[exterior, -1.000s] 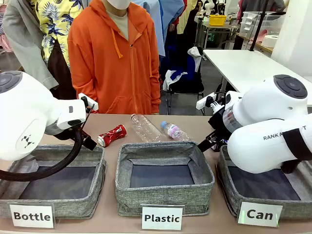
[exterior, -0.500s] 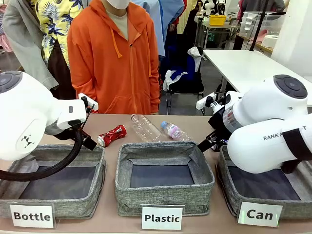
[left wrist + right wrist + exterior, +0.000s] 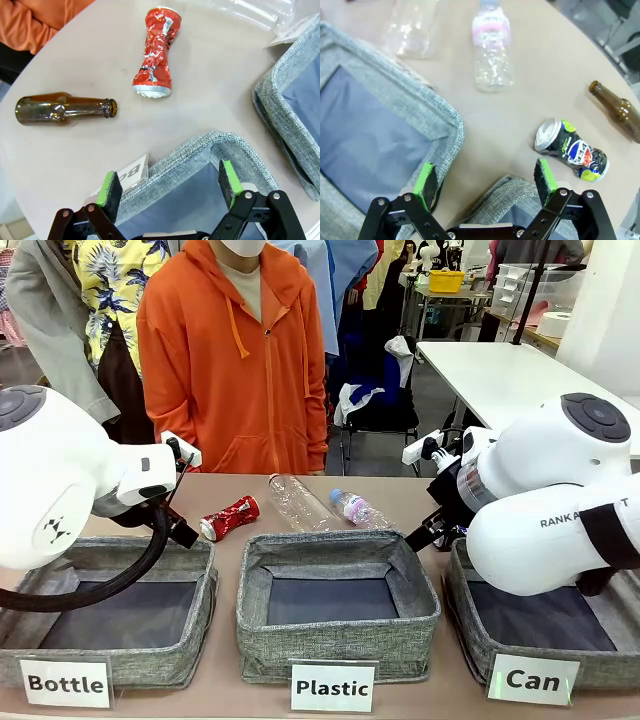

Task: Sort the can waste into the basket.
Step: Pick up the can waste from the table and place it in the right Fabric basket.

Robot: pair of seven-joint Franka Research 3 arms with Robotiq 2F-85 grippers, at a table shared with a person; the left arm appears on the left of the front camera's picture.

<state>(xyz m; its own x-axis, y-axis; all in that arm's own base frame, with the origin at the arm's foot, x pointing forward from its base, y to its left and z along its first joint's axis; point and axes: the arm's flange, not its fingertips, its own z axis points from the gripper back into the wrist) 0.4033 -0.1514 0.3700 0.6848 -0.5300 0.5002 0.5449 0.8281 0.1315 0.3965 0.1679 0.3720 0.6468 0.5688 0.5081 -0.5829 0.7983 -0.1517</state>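
my right gripper (image 3: 485, 176), wide open and empty, hangs by the basket (image 3: 465, 615) corner. the dark can (image 3: 571, 148) lies on the tabletop (image 3: 520, 115) just beyond. i should straddle its narrow width, then close firmly.

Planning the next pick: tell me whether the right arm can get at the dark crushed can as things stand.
Probably yes. The right tool hangs open just short of the dark can, with bare tabletop around the can; the brown bottle lies apart from it.

White rounded arms (image 3: 60, 480), grey joint caps (image 3: 18, 405); black left hand (image 3: 169, 184), black right hand (image 3: 486, 177), green pads (image 3: 108, 186)
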